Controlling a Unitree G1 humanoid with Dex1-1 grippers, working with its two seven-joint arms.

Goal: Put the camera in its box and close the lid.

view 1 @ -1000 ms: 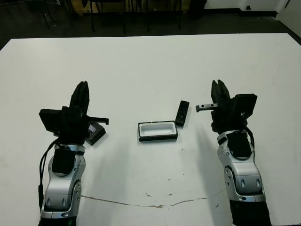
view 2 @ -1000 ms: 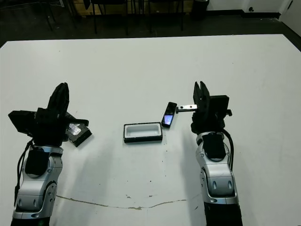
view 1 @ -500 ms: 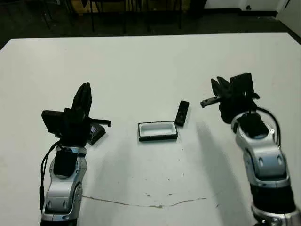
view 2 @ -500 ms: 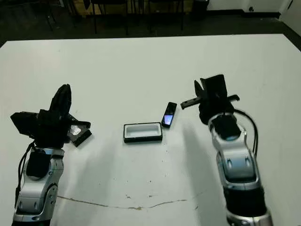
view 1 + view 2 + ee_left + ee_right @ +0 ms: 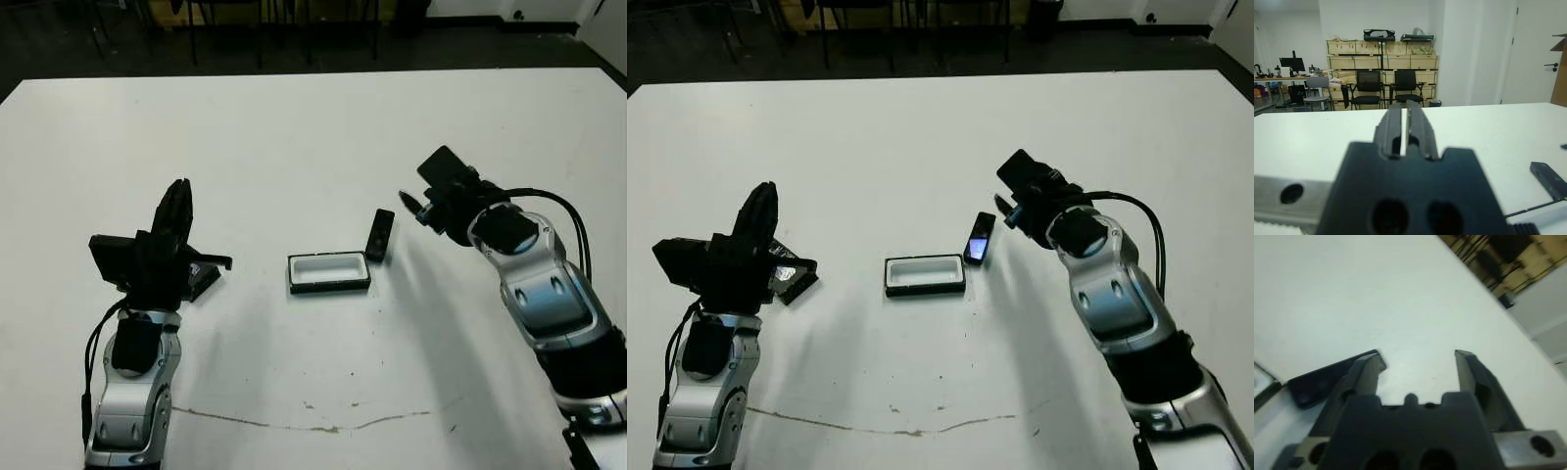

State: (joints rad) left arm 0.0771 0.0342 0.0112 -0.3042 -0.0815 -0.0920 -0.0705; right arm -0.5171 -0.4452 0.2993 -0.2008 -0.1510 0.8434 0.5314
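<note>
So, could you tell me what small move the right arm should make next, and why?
Probably ease the right gripper down and slightly left until its open fingers straddle the camera, then close. The camera lies on the table just right of the empty box, ungrasped, and the right wrist view shows it beside one finger, not yet between them.

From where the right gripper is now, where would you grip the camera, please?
Probably across the camera's two long edges, near mid-length, coming down from above: it lies flat, slim and narrow, its near end against the box's corner. The open right gripper is already close beside it.
</note>
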